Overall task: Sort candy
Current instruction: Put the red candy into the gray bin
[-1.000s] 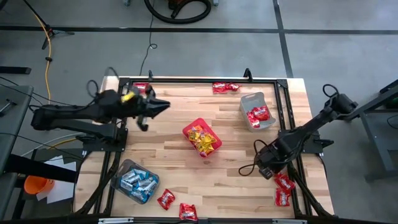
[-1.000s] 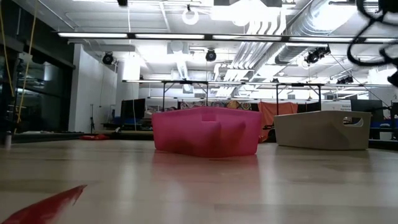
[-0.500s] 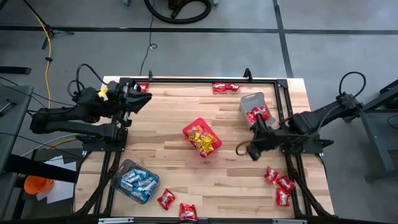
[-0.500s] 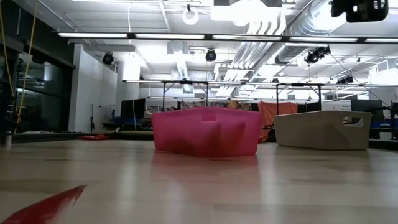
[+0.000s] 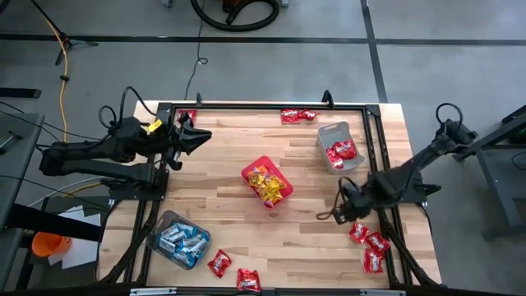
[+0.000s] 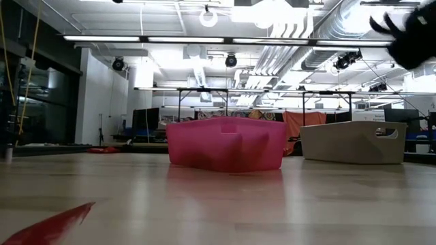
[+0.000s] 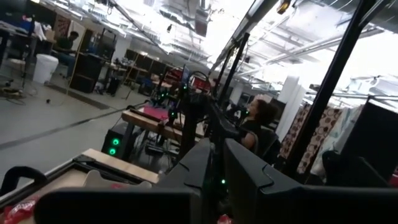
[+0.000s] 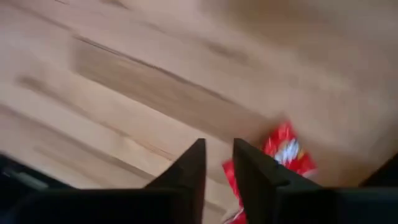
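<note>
Change since earlier frames: right arm has swung back from beside the grey tub toward the table's right edge and now hangs low near the loose red packets; left arm has shifted only a little at the far left corner.

High view: right gripper (image 5: 343,200) sits just short of a cluster of red packets (image 5: 367,244) by the right rail. Grey tub (image 5: 338,148) holds red candy, red bin (image 5: 267,182) holds yellow, clear tub (image 5: 179,238) holds blue-and-white. More red strays lie at the far edge (image 5: 297,115) and near edge (image 5: 220,263). Left gripper (image 5: 195,136) hovers by the far left corner, with one red packet (image 5: 186,115) just beside its upper finger.

Low view: red bin (image 6: 225,143) and grey tub (image 6: 353,141) stand on the table (image 6: 218,204); a dark blur of arm shows top right, too smeared to read.

Left wrist view: left fingers (image 7: 239,171) appear close together, nothing between them; room beyond.

Right wrist view: right fingers (image 8: 189,171) stand a narrow gap apart, empty, above bare wood; one red packet (image 8: 283,152) lies just off to the side of one fingertip, not between the jaws.

Handling, judged: packets look light, thin, crinkly and slick; likely to slide or flip if nudged. Best pinched across the flat body near the middle, jaws opened wider than the wrapper first.
</note>
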You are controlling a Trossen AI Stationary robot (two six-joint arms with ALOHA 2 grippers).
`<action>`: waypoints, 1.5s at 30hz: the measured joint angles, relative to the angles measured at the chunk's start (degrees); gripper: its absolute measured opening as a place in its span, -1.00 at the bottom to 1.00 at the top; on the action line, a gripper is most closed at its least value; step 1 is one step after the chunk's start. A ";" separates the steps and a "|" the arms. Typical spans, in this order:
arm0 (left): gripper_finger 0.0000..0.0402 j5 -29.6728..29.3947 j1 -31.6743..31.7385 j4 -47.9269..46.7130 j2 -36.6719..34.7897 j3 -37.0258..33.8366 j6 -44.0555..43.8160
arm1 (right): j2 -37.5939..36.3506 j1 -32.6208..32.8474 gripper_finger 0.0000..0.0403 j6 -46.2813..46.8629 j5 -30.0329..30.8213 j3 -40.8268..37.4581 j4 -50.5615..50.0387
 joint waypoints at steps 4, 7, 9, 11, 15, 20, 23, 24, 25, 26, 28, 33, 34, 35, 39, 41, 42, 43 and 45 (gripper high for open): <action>-0.85 0.00 0.00 0.06 0.03 0.00 0.02 | 0.00 6.58 -0.31 12.53 -2.70 -7.28 10.78; -0.85 0.01 0.00 -0.03 0.09 0.00 0.04 | 0.00 10.28 -0.10 20.13 -1.98 -9.95 16.16; -0.85 0.00 0.00 0.02 0.07 0.00 0.04 | 0.00 12.19 0.02 24.57 -1.72 -10.71 16.21; -0.85 0.02 0.00 -0.01 0.09 0.00 0.04 | 0.00 13.69 0.11 28.06 -1.72 -11.25 15.14; -0.85 0.00 0.00 0.02 0.07 0.00 0.06 | 0.78 14.60 0.18 30.06 -1.69 -11.38 12.34; -0.85 0.02 0.00 -0.01 0.07 0.00 0.05 | 3.79 14.22 0.18 29.49 -1.66 -11.38 12.33; -0.85 0.02 0.00 -0.05 0.07 0.00 0.01 | 6.58 14.22 0.18 29.04 -1.73 -11.36 12.13; -0.85 0.02 0.00 -0.09 0.07 0.00 0.04 | 7.58 14.22 0.18 28.92 -1.95 -11.30 12.10; -0.85 0.02 0.00 -0.11 0.07 0.00 0.04 | 8.45 14.22 0.18 28.35 -2.16 -11.18 12.23; -0.85 0.02 0.00 -0.11 0.07 0.00 0.02 | 9.31 14.22 0.17 28.03 -2.36 -11.08 12.43; -0.85 0.02 0.00 -0.11 0.07 0.00 0.01 | 10.51 14.22 0.13 27.10 -2.84 -10.99 12.60; -0.85 0.02 0.00 -0.14 0.07 0.00 0.04 | 10.59 14.22 -0.30 24.21 -2.50 -8.98 10.59; -0.85 0.01 0.00 -0.14 0.07 0.00 0.04 | 10.26 14.22 -0.44 23.34 -1.78 -8.16 9.88; -0.85 -0.09 0.00 -0.14 0.07 0.00 0.04 | 9.89 14.22 -0.61 22.50 -0.96 -7.19 8.95; -0.85 -1.58 0.00 -0.14 0.07 0.00 0.07 | 7.00 14.21 -0.89 19.25 5.26 -2.20 4.16; -0.85 -2.23 0.00 -0.11 0.07 0.00 0.46 | 5.19 13.78 -0.82 17.15 10.19 0.78 1.65; -0.85 -2.50 0.00 -0.11 0.07 0.00 0.71 | 4.32 13.46 -0.80 15.28 13.46 2.31 0.70; -0.85 -2.87 0.00 -0.09 0.07 0.00 1.03 | 3.51 13.03 -0.80 13.10 17.33 3.86 -0.26; -0.85 -3.51 0.00 -0.07 0.07 0.00 1.11 | 1.86 11.77 -0.84 8.93 25.62 6.76 -1.88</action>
